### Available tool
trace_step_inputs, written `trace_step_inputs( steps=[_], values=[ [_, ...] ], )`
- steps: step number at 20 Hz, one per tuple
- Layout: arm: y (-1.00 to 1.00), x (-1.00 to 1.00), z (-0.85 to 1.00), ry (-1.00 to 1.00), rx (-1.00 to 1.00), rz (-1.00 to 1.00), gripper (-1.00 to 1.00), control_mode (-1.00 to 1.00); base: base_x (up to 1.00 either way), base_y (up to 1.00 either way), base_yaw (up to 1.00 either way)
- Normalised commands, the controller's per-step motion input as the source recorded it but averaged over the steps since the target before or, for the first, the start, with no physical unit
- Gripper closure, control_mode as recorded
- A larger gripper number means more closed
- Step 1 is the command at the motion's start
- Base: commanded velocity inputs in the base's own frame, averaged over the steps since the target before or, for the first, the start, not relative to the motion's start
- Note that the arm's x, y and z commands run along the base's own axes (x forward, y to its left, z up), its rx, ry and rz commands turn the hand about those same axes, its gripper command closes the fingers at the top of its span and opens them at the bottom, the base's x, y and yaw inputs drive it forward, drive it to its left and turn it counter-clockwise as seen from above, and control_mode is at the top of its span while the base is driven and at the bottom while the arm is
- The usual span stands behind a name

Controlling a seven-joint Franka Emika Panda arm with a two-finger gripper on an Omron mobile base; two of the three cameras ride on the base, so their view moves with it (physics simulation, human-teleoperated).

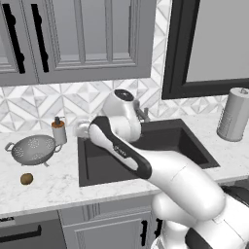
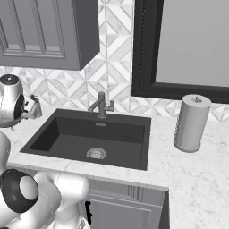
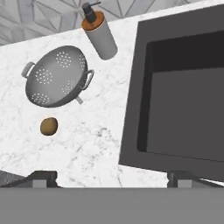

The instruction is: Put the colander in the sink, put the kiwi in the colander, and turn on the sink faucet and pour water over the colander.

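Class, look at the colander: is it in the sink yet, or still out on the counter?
Out. The colander stands upright on the marble counter, left of the sink, with the kiwi lying in front of it.

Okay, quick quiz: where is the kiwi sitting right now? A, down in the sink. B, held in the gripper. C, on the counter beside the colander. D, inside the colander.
C: the kiwi lies on the bare marble counter just apart from the colander, outside the sink.
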Motion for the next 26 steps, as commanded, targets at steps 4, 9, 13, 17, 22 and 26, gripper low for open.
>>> trace_step_inputs(
  steps=[4,9,13,17,22,26],
  values=[
    [0.37,0.24,-0.15,0.16,0.17,-0.31,-1.00,-1.00,0.00,0.00,0.00],
    [0.48,0.27,-0.13,0.17,0.14,-0.34,-1.00,-1.00,0.00,0.00,0.00],
    [0.64,0.40,-0.25,0.32,0.00,-0.28,-1.00,-1.00,0.00,0.00,0.00],
    [0.56,0.36,-0.23,0.46,0.00,-0.11,-1.00,-1.00,0.00,0.00,0.00],
    [0.41,0.35,-0.25,0.31,0.00,-0.07,-1.00,-1.00,0.00,0.00,0.00],
    [0.48,0.25,-0.30,0.05,-0.18,0.00,-1.00,-1.00,0.00,0.00,0.00]
  ],
)
